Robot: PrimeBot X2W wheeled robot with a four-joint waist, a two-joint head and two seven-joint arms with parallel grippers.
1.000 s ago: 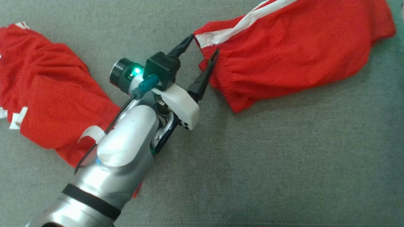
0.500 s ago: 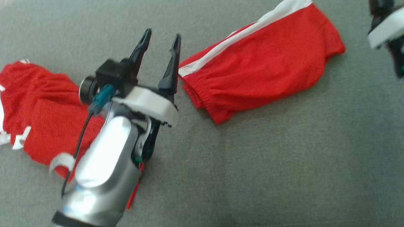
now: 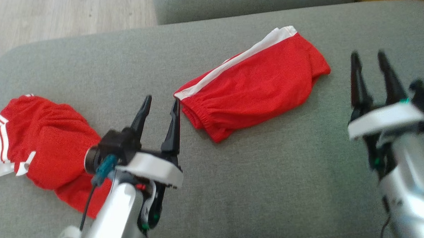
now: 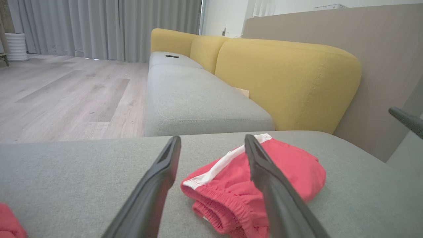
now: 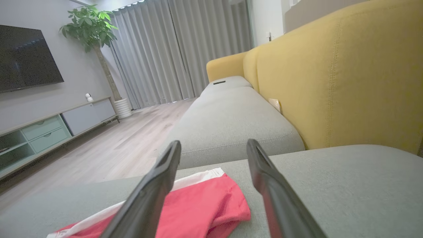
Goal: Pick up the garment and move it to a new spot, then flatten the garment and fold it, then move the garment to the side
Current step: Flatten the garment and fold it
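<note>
Garment [image 3: 256, 85] maybe grazes wide-open, empty left claw [image 3: 162, 99]; right claw [image 3: 367, 53] also wide open and empty, but clear of it.

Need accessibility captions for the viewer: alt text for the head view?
Folded red shorts with a white side stripe lie on a grey sofa seat. The open, empty left gripper sits just left of their waistband end, the open right gripper at far right; a crumpled red garment lies at the left edge.

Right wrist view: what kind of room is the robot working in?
Probably a home living room: a sofa with yellow backs and grey seats, a dark television on the wall, and a potted tree beside long grey curtains.
</note>
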